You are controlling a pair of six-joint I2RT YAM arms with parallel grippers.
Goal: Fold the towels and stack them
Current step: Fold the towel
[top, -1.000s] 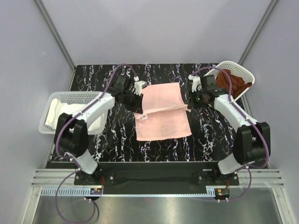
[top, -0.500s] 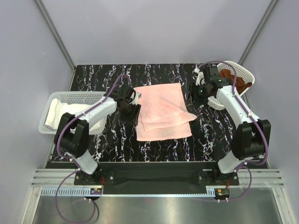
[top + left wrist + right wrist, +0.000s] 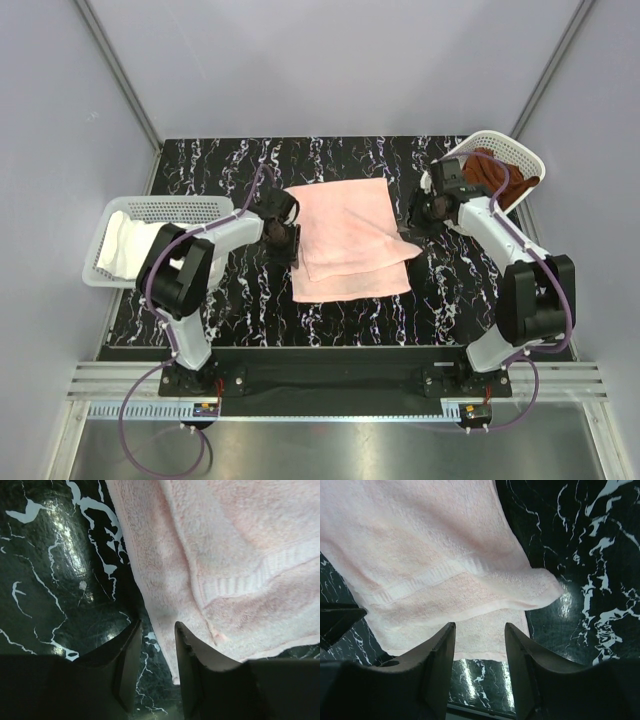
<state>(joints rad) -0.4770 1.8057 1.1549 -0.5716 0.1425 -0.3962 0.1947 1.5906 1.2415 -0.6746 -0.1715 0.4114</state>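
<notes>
A pale pink towel (image 3: pixel 345 240) lies loosely folded, its layers skewed, on the black marbled table (image 3: pixel 240 310). The left gripper (image 3: pixel 285 238) sits at its left edge and the right gripper (image 3: pixel 412 224) at its right edge. A white towel (image 3: pixel 120 243) lies in the left basket (image 3: pixel 170 208), and a rust-brown towel (image 3: pixel 497 175) lies in the right basket (image 3: pixel 524 158).

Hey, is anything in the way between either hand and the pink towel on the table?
Nothing visible. The left hand sits open at the left edge of the pink towel, and the right hand sits open by its right corner. Only the bare black marble table lies between the hands and the cloth.
</notes>
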